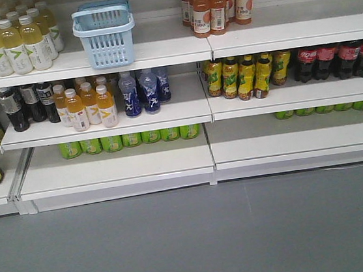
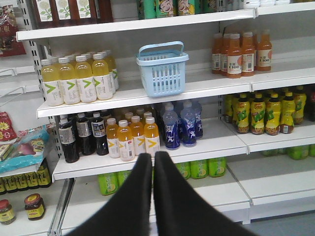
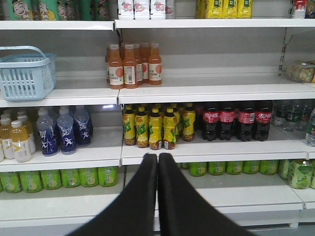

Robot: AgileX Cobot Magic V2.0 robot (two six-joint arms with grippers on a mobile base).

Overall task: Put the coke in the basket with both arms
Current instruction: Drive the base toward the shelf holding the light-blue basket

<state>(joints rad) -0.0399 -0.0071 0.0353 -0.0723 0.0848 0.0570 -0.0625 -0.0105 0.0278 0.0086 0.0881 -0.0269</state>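
The light blue slotted basket (image 1: pixel 107 49) stands on the top shelf with its handle upright. It sits upper middle in the left wrist view (image 2: pixel 165 78) and at the far left in the right wrist view (image 3: pixel 24 81). The coke is in view. My left gripper (image 2: pixel 153 155) is shut with nothing between its fingers, well back from the shelves and below the basket. My right gripper (image 3: pixel 157 156) is also shut and empty, facing the yellow-labelled bottles. Neither arm shows in the front view.
Dark cola bottles with red labels (image 1: pixel 333 59) (image 3: pixel 236 120) stand on the middle right shelf beside yellow-green bottles (image 1: pixel 240 77). Orange bottles (image 1: pixel 216 4) are right of the basket, pale yellow bottles (image 1: pixel 10 44) left. Green cans (image 1: pixel 129 140) line the lower shelf above the grey floor (image 1: pixel 193 239).
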